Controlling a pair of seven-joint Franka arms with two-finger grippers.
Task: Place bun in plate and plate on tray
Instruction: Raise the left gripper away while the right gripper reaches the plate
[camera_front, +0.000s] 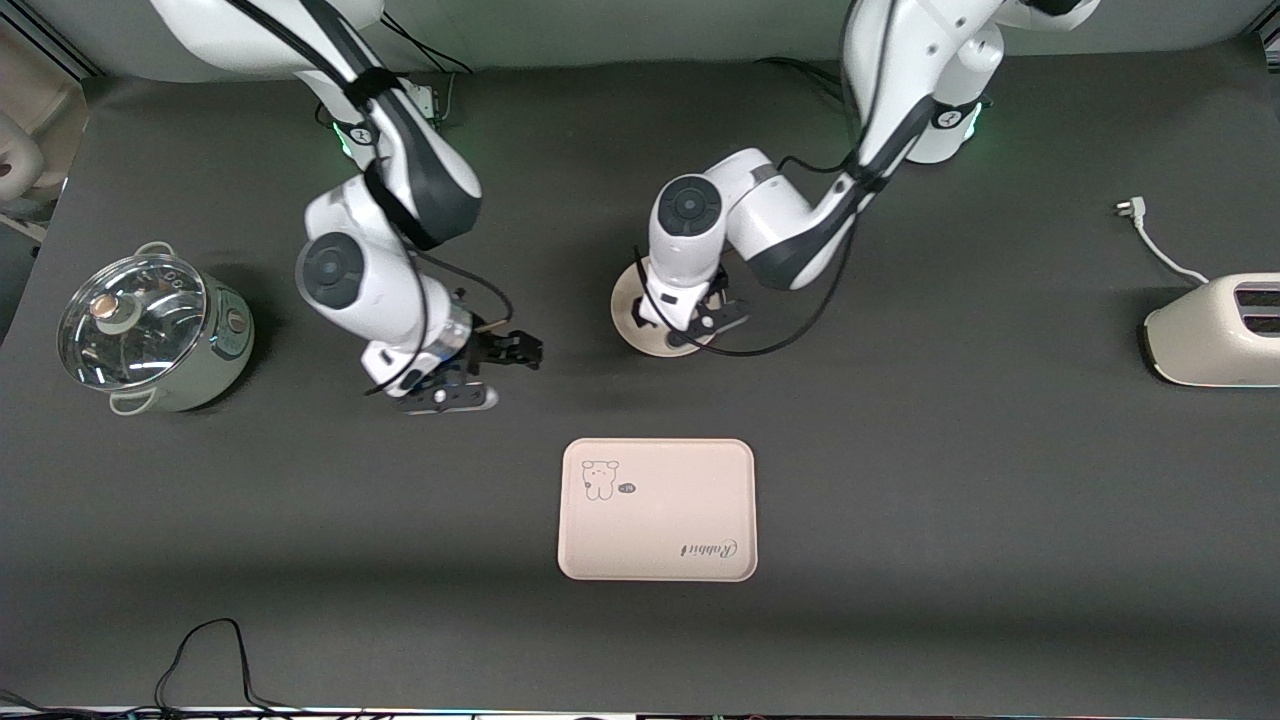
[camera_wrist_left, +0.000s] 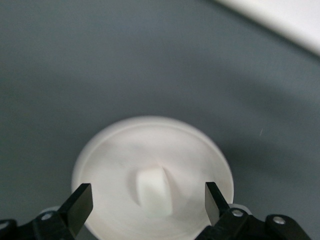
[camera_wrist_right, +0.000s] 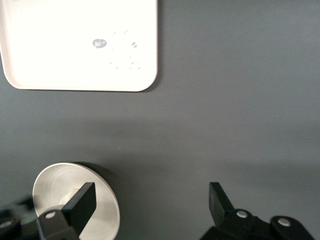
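Observation:
The round cream plate (camera_front: 628, 300) lies on the table, farther from the front camera than the tray (camera_front: 657, 510). My left gripper (camera_front: 690, 320) hangs over the plate and hides the bun in the front view. In the left wrist view the off-white bun (camera_wrist_left: 155, 190) lies in the plate (camera_wrist_left: 100, 150), and my left gripper (camera_wrist_left: 148, 197) is open, its fingers on either side of the bun and apart from it. My right gripper (camera_front: 478, 372) is open and empty over bare table, toward the right arm's end. The right wrist view shows it (camera_wrist_right: 152, 195), the plate (camera_wrist_right: 55, 182) and the tray (camera_wrist_right: 80, 45).
A pale green pot with a glass lid (camera_front: 150, 330) stands at the right arm's end of the table. A cream toaster (camera_front: 1215, 330) with its cord stands at the left arm's end. Cables lie along the table's front edge (camera_front: 210, 660).

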